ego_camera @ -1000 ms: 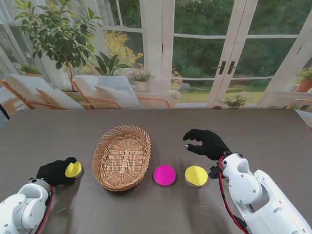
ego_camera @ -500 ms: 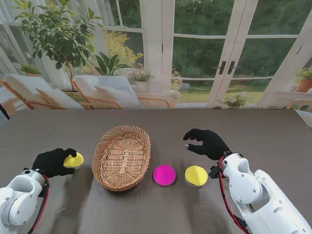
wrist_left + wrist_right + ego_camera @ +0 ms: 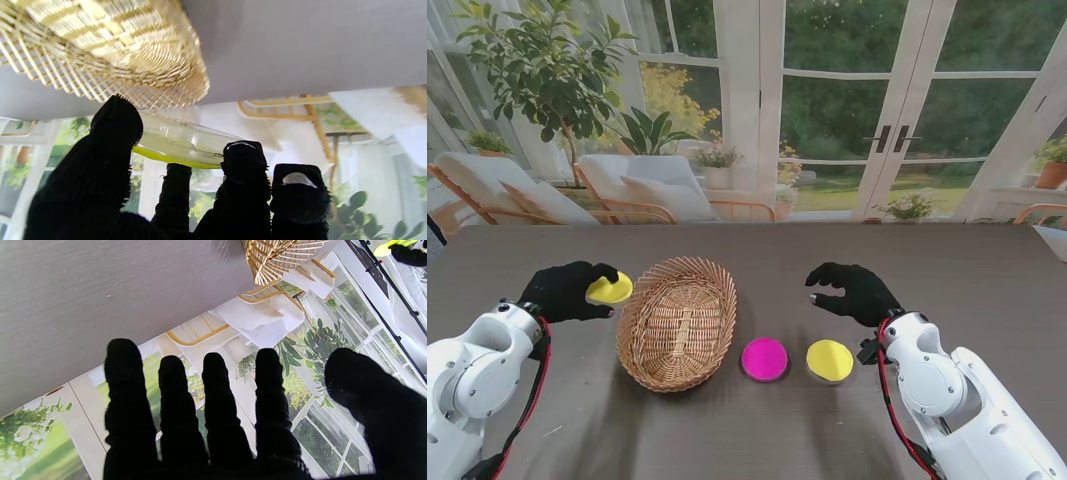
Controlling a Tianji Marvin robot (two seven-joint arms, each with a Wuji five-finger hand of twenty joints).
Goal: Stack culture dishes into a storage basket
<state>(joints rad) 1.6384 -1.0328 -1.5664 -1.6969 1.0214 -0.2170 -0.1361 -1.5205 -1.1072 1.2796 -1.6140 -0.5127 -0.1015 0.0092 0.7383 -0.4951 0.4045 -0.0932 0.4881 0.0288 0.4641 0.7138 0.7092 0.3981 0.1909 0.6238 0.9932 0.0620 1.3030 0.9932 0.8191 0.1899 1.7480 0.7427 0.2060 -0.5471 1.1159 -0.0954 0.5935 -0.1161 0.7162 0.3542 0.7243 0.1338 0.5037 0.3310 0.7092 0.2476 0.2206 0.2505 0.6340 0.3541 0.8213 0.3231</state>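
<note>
Holding a yellow dish (image 3: 610, 289) off the tabletop (image 3: 987, 280), the left robot hand (image 3: 567, 291) hangs just left of the basket (image 3: 677, 322), w/ the dish at the basket's left rim. In the left wrist view the dish (image 3: 180, 143) shows as a clear shallow dish w/ a yellow base, pinched between the thumb on one edge and the fingers (image 3: 245, 160) on the other; the basket's woven wall (image 3: 133, 50) sits right next to it.

The basket is oval wicker, approx. mid-tabletop, and nothing shows inside it.

Two more dishes lie flat on the tabletop to the right of the basket: a pink dish (image 3: 765, 359) near the basket's right side, nearer to me than the basket's centre, and a second yellow dish (image 3: 829, 360) just right of the pink one, the two close but apart.

The right robot hand (image 3: 852, 292) hovers farther from me than that second yellow dish, gripping nothing; its fingers are loosely curled and spread. The right wrist view confirms: all fingers (image 3: 213, 400) apart, nothing between them, w/ the basket edge (image 3: 277, 260) in the far corner.

Both hands wear black gloves. Behind the tabletop: glass doors, plants, chairs.
</note>
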